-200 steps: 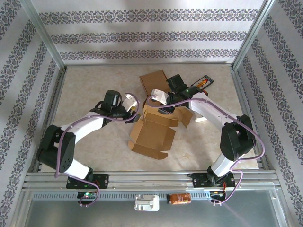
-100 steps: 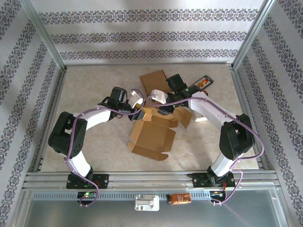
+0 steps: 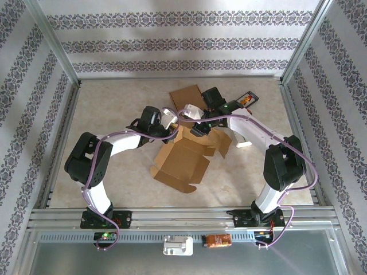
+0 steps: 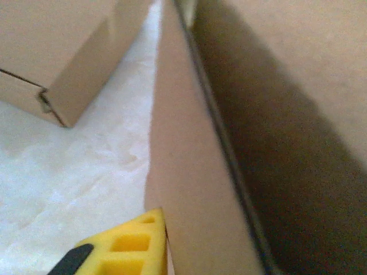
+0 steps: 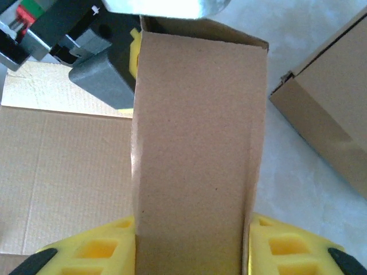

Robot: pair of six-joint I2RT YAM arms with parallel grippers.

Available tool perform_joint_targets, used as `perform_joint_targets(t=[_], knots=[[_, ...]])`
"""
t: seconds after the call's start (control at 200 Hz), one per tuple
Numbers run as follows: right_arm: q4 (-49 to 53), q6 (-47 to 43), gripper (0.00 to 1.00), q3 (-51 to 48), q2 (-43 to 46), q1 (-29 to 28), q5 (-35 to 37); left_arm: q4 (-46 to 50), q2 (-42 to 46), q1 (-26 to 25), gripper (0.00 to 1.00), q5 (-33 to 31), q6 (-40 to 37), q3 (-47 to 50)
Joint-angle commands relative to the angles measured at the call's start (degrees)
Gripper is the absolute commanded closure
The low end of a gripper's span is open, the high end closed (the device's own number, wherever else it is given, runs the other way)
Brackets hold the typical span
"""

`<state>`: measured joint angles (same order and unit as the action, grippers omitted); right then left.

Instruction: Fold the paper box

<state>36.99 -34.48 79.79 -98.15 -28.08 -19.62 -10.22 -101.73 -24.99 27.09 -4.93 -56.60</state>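
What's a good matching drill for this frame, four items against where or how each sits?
Items:
1. right gripper
2. flat, closed cardboard box
3. orange object
4. paper box

Place or state:
A. on the near rail
B. middle of the table, flaps open
C. far side, behind the box
D. shut on a flap of the box

Pairs: 1-D, 2-C, 3-A, 4-B
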Motion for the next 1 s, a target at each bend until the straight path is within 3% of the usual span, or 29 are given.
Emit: perform_joint_targets(t=[0.0,0.12,0.225,0.315,0.47,0.575,0.705,0.799,0.874,0.914,0.969,0.994], knots=[[2.42,1.07,0.65,0.63,-1.07,-1.24,-5.86,-3.41,-1.40,-1.55,0.99,-8.30,4.38,-0.49],[1.77,2.97,0.65,0.63,-1.17,-1.24,-6.51,-2.59,-2.14,-3.28,1.00,-14.14,5.72,-1.16],[1.51,3.10,0.65,0.63,-1.21,-1.52,-7.35,-4.37,-2.75,-3.75,0.69,-13.24,6.31,-1.10],[1.49,3.10,0.65,0.88,-1.32,-1.81,-7.45,-6.03,-3.77,-3.88,0.65,-10.75,6.84,-1.54],[1.68,2.97,0.65,1.33,-1.68,-1.89,-7.50,-6.92,-4.89,-3.88,0.83,-10.59,7.73,-2.34],[1.85,3.01,0.65,1.42,-1.70,-1.90,-7.32,-5.68,-4.88,-4.01,1.00,-16.15,8.91,-2.46],[1.70,3.28,0.65,1.50,-1.70,-1.98,-7.49,-4.32,-4.49,-5.08,1.00,-24.51,10.33,-2.24],[1.77,3.37,0.65,1.59,-1.70,-2.07,-7.45,-6.08,-4.52,-5.11,0.72,-23.48,10.55,-1.57],[1.77,3.37,0.65,1.69,-1.68,-2.07,-7.29,-6.05,-4.89,-5.12,0.70,-21.82,10.64,-1.98],[1.81,3.45,0.65,1.69,-1.61,-2.07,-7.12,-5.95,-5.06,-5.09,0.77,-21.15,10.77,-2.15],[1.90,3.47,0.65,1.77,-1.52,-2.07,-7.02,-6.11,-5.37,-5.09,1.00,-20.70,10.98,-1.96],[1.94,3.62,0.65,1.77,-1.44,-2.03,-7.01,-6.25,-5.29,-5.09,1.00,-20.47,10.95,-1.91]])
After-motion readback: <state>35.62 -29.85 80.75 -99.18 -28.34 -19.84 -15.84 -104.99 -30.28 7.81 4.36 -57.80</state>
